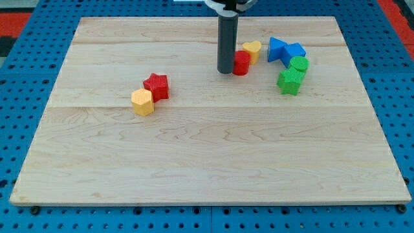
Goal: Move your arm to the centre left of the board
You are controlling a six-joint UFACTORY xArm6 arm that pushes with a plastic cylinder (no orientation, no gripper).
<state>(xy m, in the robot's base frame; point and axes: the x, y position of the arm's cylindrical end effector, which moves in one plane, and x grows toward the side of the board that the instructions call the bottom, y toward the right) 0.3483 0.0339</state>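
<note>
My tip stands on the wooden board in the upper middle of the view, touching the left side of a red cylinder block. A yellow heart block lies just behind the red cylinder. To the right sit a blue triangular block, a blue block, a green cylinder and a green star block. At the centre left of the board lie a red star block and a yellow hexagon block, touching each other, well left of and below my tip.
The board rests on a blue perforated base that shows around all its edges. A red area shows at the view's top right corner.
</note>
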